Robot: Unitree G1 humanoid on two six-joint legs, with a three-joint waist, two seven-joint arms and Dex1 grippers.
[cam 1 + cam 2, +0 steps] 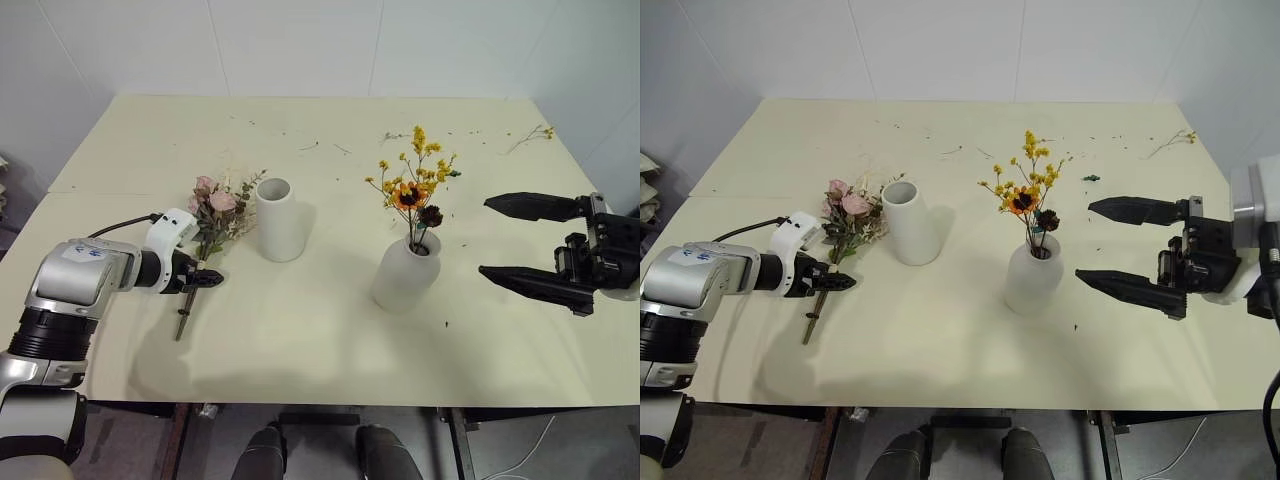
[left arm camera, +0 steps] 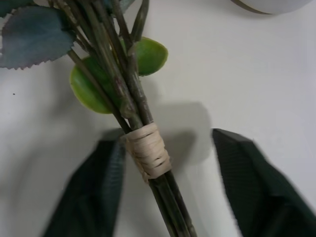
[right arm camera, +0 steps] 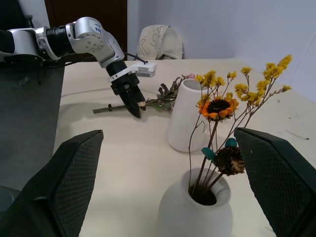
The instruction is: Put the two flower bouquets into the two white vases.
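One down: the yellow bouquet [image 1: 415, 180] already stands in the bottle vase [image 1: 405, 272], so that half looks sorted.
Pink rose bouquet [image 1: 218, 205]: lying flat on the tabletop [image 1: 330, 340], just beside the empty tall vase [image 1: 279, 219], heads toward it.
Left claw [image 2: 165, 163]: straddling the stems at the tan binding [image 2: 148, 150], part-open, not clamped yet; one finger touching. Sensible grab spot imo.
Right claw [image 1: 530, 243]: spread wide, empty, hanging clear beside the bottle vase.
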